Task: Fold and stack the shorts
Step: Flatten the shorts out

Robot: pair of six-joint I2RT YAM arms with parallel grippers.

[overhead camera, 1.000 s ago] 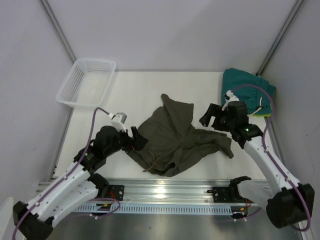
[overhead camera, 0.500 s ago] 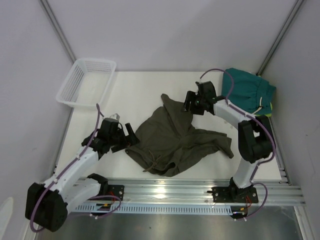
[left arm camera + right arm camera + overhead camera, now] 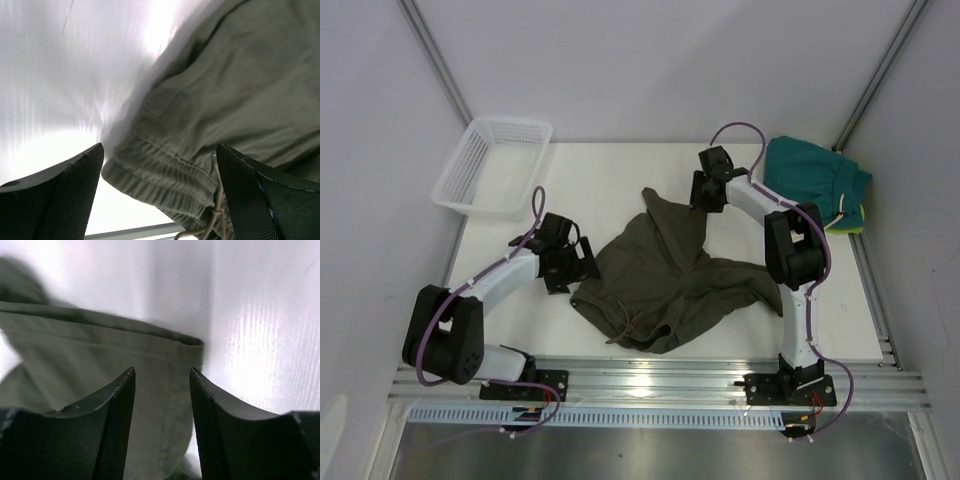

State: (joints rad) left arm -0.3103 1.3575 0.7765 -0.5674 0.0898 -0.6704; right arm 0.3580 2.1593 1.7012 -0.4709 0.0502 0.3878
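**Left arm.** It lies low over the table [image 3: 610,170], elbow out at 8 o'clock and forearm reaching in toward the centre. The left claw [image 3: 582,268] sits at the 9 o'clock edge of the olive shorts [image 3: 670,275], which lie crumpled mid-table.

**Right arm.** Its upper link stands upright and the forearm stretches toward 10 o'clock. The right claw [image 3: 704,195] is over the far leg tip of the olive shorts.

**Surroundings.** The teal pair [image 3: 815,180] lies folded at 2 o'clock. A white basket [image 3: 492,165] stands at 10 o'clock.

**Views compared.** From overhead I cannot judge either claw's opening; the wrist views settle it.
- **Left wrist view:** the jaws are spread wide. The gathered waistband [image 3: 160,175] lies between them, with the pale drawstring [image 3: 216,215] near one finger. Nothing is gripped.
- **Right wrist view:** the jaws are drawn in about halfway. The corner of the leg hem [image 3: 150,340] runs between the fingers [image 3: 120,420]. I cannot confirm that the pads touch the cloth.
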